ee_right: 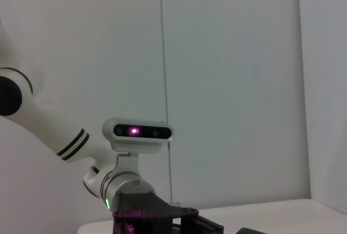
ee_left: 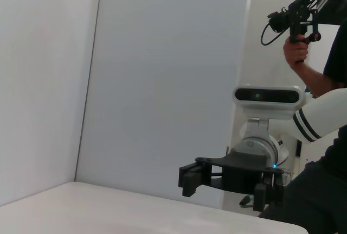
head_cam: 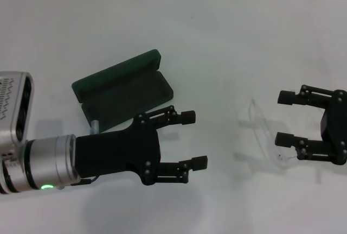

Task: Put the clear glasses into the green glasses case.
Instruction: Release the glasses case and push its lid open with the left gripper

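Observation:
The green glasses case (head_cam: 122, 92) lies open on the white table (head_cam: 217, 38) at the left, lid propped up behind its base. The clear glasses (head_cam: 264, 131) lie on the table right of centre, faint against the white surface. My left gripper (head_cam: 195, 139) hovers open just in front of and right of the case, with nothing between its fingers. My right gripper (head_cam: 282, 118) stands open immediately right of the glasses, fingers pointing towards them, its nearer fingertip (head_cam: 283, 138) close to the frame's near end. A corner of the case (ee_right: 255, 231) shows in the right wrist view.
The left wrist view shows my right gripper (ee_left: 190, 178) far off over the table edge, with a person (ee_left: 320, 82) holding a device beyond it. In the right wrist view my left arm (ee_right: 135, 190) rises in front of a plain wall.

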`<action>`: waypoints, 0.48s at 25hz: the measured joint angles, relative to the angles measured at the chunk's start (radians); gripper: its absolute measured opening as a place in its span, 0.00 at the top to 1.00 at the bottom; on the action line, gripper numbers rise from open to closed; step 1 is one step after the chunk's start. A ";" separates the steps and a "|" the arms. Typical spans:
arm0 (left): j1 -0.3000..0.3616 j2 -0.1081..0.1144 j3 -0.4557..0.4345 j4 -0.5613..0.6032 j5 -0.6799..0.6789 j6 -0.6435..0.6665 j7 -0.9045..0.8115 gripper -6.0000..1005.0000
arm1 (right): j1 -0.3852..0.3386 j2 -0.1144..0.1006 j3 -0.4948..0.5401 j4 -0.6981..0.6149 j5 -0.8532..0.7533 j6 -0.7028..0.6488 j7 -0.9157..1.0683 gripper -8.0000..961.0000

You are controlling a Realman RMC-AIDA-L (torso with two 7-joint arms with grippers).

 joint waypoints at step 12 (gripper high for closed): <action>0.001 -0.002 -0.015 -0.006 -0.005 -0.006 0.021 0.13 | -0.001 -0.004 0.000 0.004 -0.006 0.006 0.000 0.23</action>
